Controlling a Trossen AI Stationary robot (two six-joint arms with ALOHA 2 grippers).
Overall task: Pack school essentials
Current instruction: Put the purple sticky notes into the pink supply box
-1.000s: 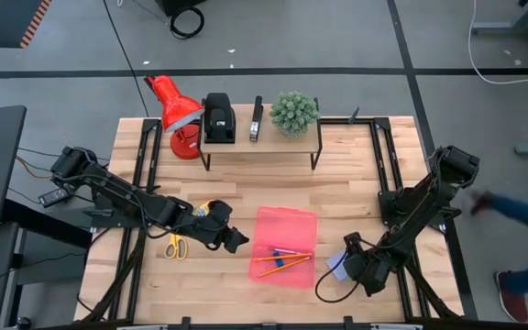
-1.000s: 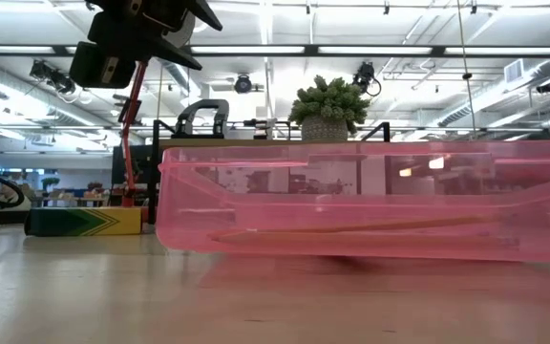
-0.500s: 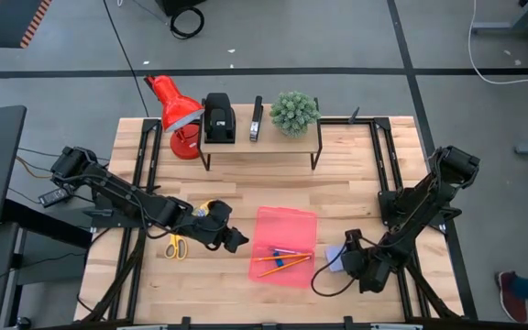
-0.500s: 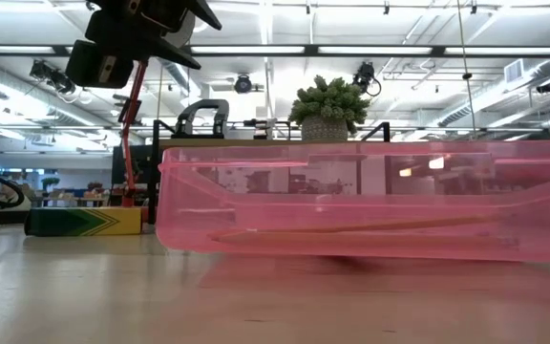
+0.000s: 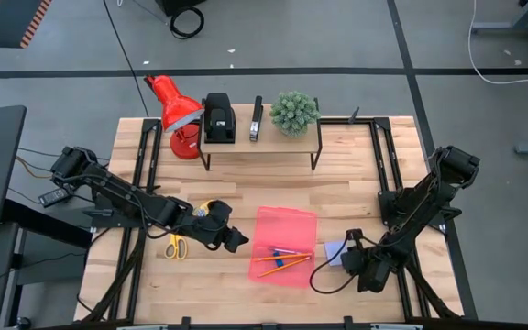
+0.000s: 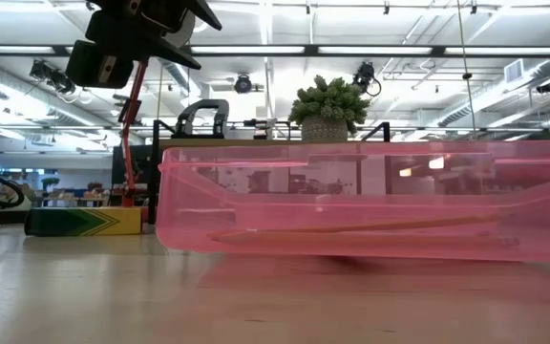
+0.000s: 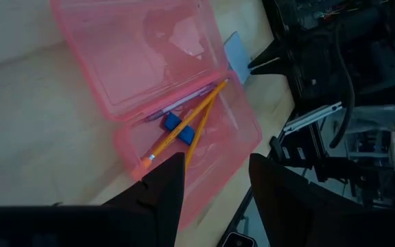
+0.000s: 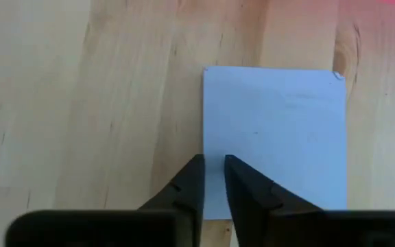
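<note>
The pink tray (image 5: 287, 231) lies at the table's middle near the front; in it are two orange pencils (image 7: 196, 123), a pinkish pen (image 7: 184, 103) and a small blue eraser (image 7: 174, 122). My left gripper (image 5: 237, 242) hangs open above the tray's left rim, holding nothing. The yellow-handled scissors (image 5: 174, 246) lie flat to its left. The yellow-green crayon box (image 6: 84, 222) lies flat beneath the left arm. The pale blue notepad (image 8: 280, 137) lies flat to the right of the tray. My right gripper (image 8: 213, 163) is over it, fingers nearly together. My right gripper comes down steeply from above at the notepad's long edge (image 8: 207, 147), near its middle. One finger (image 8: 242, 178) is on the pad's top face and the other (image 8: 192, 175) stands just outside the edge on the wood. The notepad lies flat on the table.
At the far edge a low shelf (image 5: 260, 145) carries black desk devices (image 5: 218, 119) and a potted plant (image 5: 294, 112), with a red lamp (image 5: 174, 108) to its left. Dark metal rails (image 5: 385, 156) run along both sides of the table.
My right gripper has rolled a little about its own axis over the notepad, and more of the pad now shows beside it. The left arm and the tray have kept still.
</note>
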